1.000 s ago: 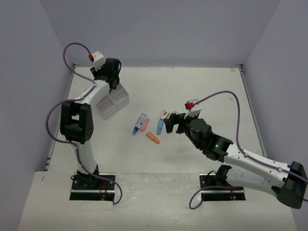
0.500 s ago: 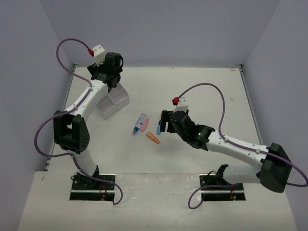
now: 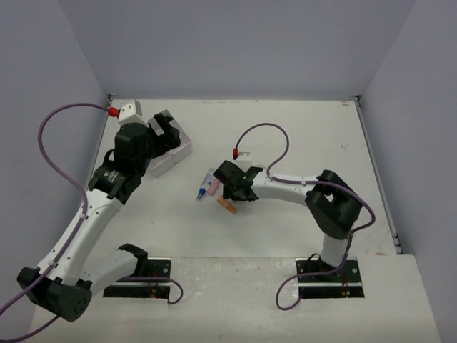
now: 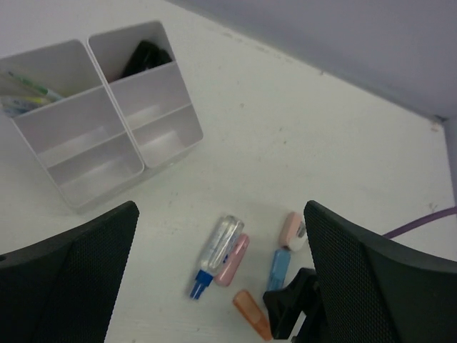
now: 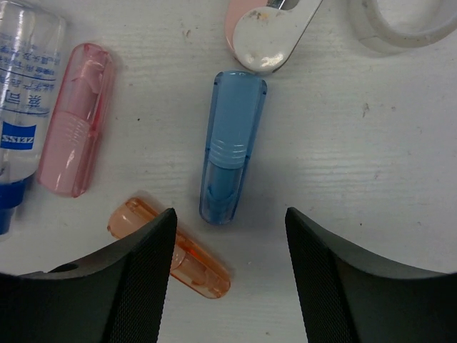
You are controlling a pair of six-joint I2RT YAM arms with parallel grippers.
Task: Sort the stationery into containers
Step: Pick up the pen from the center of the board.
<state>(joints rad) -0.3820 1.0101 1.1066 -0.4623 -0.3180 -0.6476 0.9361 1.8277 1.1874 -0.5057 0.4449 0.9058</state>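
**Item 1. L gripper** (image 3: 167, 130): held above the tray (image 4: 153, 93) at far-left of table. Jaws are spread to full width and nothing is carried. The position suits a retreat after a release.

**Item 2. Tray contents:** thin pens (image 4: 25, 93) are seen in a far compartment, and a dark obj. (image 4: 146, 57) in the one beside it, type not made out. Nothing is made out in the rest.

**Item 3. R gripper** (image 5: 228, 218): lowered over the loose cluster at mid-table. Jaws are part-open and set either side of the blue highlighter (image 5: 232, 143), with a gap on both sides and nothing gripped. The alignment across the barrel is judged to be prep for a pinch.

**Item 4. Loose stock, flat on table:**
- pink highlighter (image 5: 75, 121), laid against the clear bottle (image 5: 21, 78)
- orange highlighter (image 5: 171, 261), partly hidden by one finger
- pink-white piece (image 5: 268, 25), just beyond the blue highlighter
- tape roll (image 5: 403, 25), at frame edge

**Risk:** the orange highlighter may be nudged on closing.
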